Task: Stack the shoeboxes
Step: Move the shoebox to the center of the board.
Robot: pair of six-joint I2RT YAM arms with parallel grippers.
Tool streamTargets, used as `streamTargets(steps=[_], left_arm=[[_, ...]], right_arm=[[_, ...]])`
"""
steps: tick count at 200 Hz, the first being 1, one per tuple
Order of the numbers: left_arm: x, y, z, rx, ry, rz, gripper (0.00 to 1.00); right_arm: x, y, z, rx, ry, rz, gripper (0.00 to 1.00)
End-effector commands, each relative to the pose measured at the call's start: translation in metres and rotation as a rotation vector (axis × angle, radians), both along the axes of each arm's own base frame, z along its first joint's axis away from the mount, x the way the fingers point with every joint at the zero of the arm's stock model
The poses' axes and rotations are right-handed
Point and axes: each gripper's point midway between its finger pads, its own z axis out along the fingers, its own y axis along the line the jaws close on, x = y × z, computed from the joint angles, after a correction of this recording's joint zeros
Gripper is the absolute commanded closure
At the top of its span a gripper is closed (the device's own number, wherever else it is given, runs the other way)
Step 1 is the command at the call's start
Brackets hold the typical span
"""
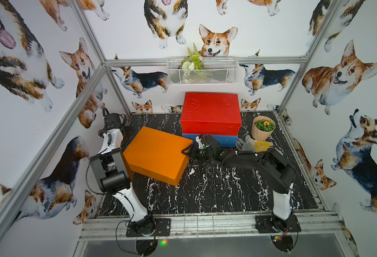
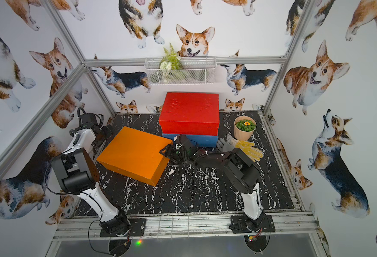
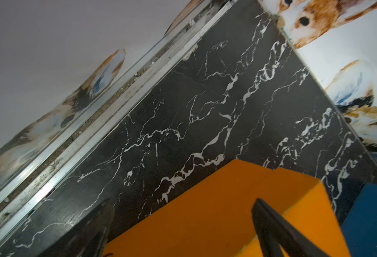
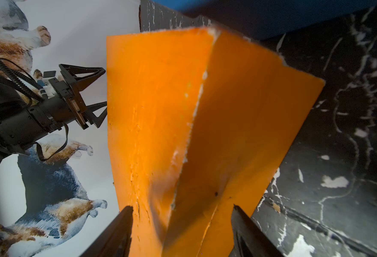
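Upper shoebox [image 1: 211, 110] on lower shoebox [image 1: 228, 140], third shoebox [image 1: 156, 153] front-left, flower pot [image 1: 263, 130] right, gloves [image 1: 253, 144] before pot.

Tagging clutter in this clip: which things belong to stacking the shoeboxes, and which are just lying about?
Part of the job:
- orange box
- red box, already on the blue
- blue box

Lying about:
- pot
- gloves
- basket on the wall

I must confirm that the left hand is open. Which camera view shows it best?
The right wrist view: the left hand is seen almost whole, its jaws wide apart beside the orange box. The left wrist view shows only parts of its fingers. In both top views, its arm and the box mostly hide it.
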Motion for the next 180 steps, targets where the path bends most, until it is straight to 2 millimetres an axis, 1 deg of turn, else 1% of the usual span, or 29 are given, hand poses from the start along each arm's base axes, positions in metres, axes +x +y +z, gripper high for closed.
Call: streamTargets(steps=[1,21,47,50,55,56,58,75,81,98,107,113,114,116,125,140,161,180], left_arm=[[-0.013,-0.007,-0.002,0.021,0.037,-0.009,0.01],[-0.030,-0.024,-0.007,0.011,0.068,-0.029,0.01],[-0.060,-0.047,-0.019,0.011,0.105,-0.056,0.01],[-0.065,-0.049,-0.022,0.004,0.113,-0.052,0.01],[-0.073,-0.053,-0.032,-0.010,0.135,-0.053,0.01],[-0.074,-0.054,-0.029,-0.008,0.126,-0.054,0.02],[-0.076,-0.056,-0.026,-0.009,0.115,-0.057,0.02],[-0.098,-0.078,-0.038,-0.042,0.120,-0.087,0.02],[-0.105,-0.086,-0.038,-0.045,0.114,-0.098,0.03],[-0.123,-0.109,-0.038,-0.044,0.103,-0.144,0.03],[-0.130,-0.121,-0.034,-0.050,0.081,-0.164,0.03],[-0.131,-0.128,-0.026,-0.053,0.054,-0.181,0.03],[-0.136,-0.129,-0.031,-0.056,0.065,-0.182,0.03],[-0.141,-0.132,-0.033,-0.059,0.069,-0.184,0.03],[-0.149,-0.141,-0.029,-0.060,0.049,-0.195,0.03],[-0.159,-0.160,-0.019,-0.062,-0.004,-0.233,0.02],[-0.175,-0.185,-0.018,-0.054,-0.044,-0.281,0.02],[-0.184,-0.205,-0.019,-0.094,-0.085,-0.322,0.01]], right_arm=[[-0.002,-0.005,0.000,-0.018,-0.007,0.006,0.30],[-0.005,-0.012,0.002,-0.033,-0.019,0.002,0.31],[-0.010,-0.026,0.003,-0.062,-0.036,-0.009,0.31],[-0.012,-0.028,0.002,-0.067,-0.035,-0.008,0.31],[-0.013,-0.030,0.002,-0.071,-0.036,-0.008,0.32],[-0.014,-0.030,0.001,-0.072,-0.036,-0.008,0.32],[-0.014,-0.032,0.001,-0.073,-0.036,-0.008,0.32],[-0.021,-0.044,-0.003,-0.092,-0.036,-0.019,0.32],[-0.023,-0.050,-0.003,-0.099,-0.041,-0.024,0.32],[-0.030,-0.071,-0.010,-0.136,-0.045,-0.049,0.32],[-0.033,-0.084,-0.013,-0.151,-0.045,-0.065,0.33],[-0.035,-0.093,-0.014,-0.157,-0.046,-0.077,0.33],[-0.035,-0.094,-0.013,-0.157,-0.048,-0.079,0.33],[-0.036,-0.097,-0.014,-0.160,-0.048,-0.082,0.33],[-0.038,-0.111,-0.014,-0.171,-0.051,-0.100,0.32],[-0.042,-0.134,-0.018,-0.188,-0.046,-0.123,0.32],[-0.046,-0.164,-0.020,-0.196,-0.034,-0.147,0.31],[-0.046,-0.190,-0.021,-0.227,-0.029,-0.180,0.31]])
